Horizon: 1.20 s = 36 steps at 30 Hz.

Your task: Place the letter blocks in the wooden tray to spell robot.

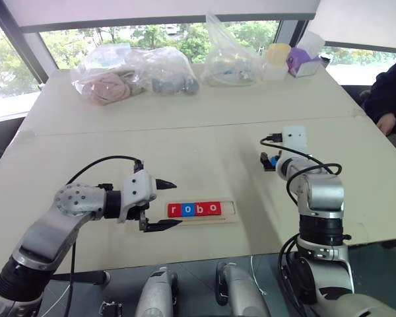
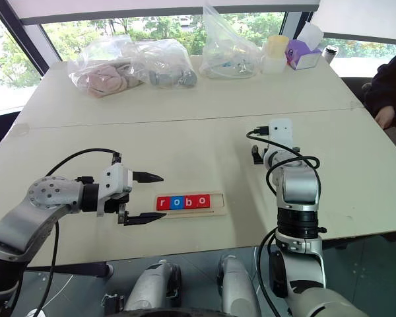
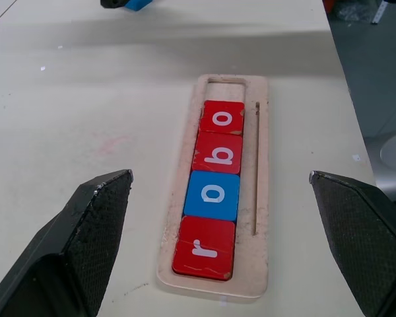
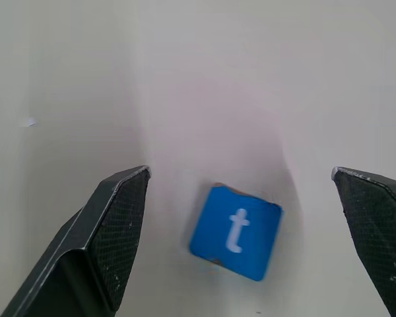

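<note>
The left gripper points sideways, fingers spread wide, at the wooden tray near the tabletop's front edge, which holds four letter blocks reading r, o, b, o. The right gripper reaches forward, angled down and wide open, above the blue t block lying flat toward the right edge.

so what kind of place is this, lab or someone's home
Probably a lab or office test room, not a home: one big plain table beside a wall of windows, bagged odds and ends stacked at its far edge, and a person seated alongside.

Three red tiles, two blue tiles, one wooden tray
</note>
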### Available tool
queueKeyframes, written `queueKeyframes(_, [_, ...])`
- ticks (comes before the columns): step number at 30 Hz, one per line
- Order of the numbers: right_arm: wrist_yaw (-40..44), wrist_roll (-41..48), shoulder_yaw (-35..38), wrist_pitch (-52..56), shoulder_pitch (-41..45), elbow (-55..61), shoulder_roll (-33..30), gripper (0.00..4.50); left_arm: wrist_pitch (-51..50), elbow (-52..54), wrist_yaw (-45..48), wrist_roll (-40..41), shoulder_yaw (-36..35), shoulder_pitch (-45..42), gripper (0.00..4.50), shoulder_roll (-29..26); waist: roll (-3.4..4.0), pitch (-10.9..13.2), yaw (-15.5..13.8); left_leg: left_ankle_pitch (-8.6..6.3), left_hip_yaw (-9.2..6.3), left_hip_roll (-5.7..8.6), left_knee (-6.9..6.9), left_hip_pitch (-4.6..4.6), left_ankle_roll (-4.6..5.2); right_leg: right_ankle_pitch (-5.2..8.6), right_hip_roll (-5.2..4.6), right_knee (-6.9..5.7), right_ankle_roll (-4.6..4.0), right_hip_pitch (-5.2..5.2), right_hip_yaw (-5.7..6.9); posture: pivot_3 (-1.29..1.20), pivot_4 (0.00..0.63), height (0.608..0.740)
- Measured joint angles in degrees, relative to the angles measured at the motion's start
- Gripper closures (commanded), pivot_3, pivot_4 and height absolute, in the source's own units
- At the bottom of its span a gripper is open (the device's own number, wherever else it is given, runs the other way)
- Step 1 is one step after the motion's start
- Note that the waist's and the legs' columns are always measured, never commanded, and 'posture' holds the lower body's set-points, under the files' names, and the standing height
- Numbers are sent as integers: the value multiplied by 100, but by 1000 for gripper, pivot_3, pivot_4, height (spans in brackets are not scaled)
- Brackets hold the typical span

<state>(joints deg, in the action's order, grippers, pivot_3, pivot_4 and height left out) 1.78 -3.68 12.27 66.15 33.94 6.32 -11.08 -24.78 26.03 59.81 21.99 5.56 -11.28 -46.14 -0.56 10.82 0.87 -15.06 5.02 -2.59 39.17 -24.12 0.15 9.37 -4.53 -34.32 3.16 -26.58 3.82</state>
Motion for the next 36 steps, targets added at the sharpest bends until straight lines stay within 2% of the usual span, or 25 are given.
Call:
queueKeyframes(14, [-513,298,664,472,158,8,750,29,11,6,-6,-2,0,105,0,0,3,-1,21,0,-12,-3,-2,2,0,2,3,0,2,0,0,0,150,740])
queueKeyframes(15, [-540,305,699,479,182,3,778,530,12,6,-6,-3,0,108,0,0,3,-1,21,0,-13,-3,-2,2,0,2,3,0,2,0,0,0,150,740])
queueKeyframes(16, [-566,334,736,483,204,-10,790,748,18,6,-6,-4,0,110,0,0,3,-1,21,0,-14,-3,-2,2,0,2,3,0,2,0,0,0,150,740])
queueKeyframes(17, [-602,341,775,481,216,-21,808,1300,34,6,-6,-6,0,116,0,-1,3,-1,21,0,-14,-3,-2,2,0,1,3,0,1,0,0,0,150,740])
queueKeyframes(18, [-623,342,806,480,222,-24,820,1658,42,6,-6,-7,0,125,0,0,3,-1,21,0,-14,-3,-1,2,0,1,3,0,1,0,0,0,150,740])
queueKeyframes(21, [-666,350,856,483,233,-35,823,3221,59,3,-4,-11,0,142,0,0,3,-1,32,0,-16,-3,-2,2,0,3,3,1,3,0,0,0,150,740])
queueKeyframes(22, [-666,365,854,484,233,-35,824,3333,64,3,-4,-11,0,142,0,0,3,-1,34,0,-17,-4,-2,3,0,3,3,1,3,0,0,0,150,740])
queueKeyframes(28, [-273,533,437,910,-36,373,412,3331,155,-13,9,-17,14,137,0,10,4,-2,14,0,-21,-5,-5,2,0,4,3,3,3,0,0,0,150,740])
queueKeyframes(32, [408,1024,-66,1768,-580,1431,-160,3331,165,-63,45,-21,39,139,0,12,4,-1,4,0,-21,-4,-7,-2,0,10,0,7,11,-3,0,0,150,740])
queueKeyframes(36, [610,1282,-146,2487,-857,2310,-200,3331,170,-66,91,-20,42,139,0,18,4,-1,7,-1,-23,-9,-8,-2,0,13,2,5,16,-5,1,0,150,740])
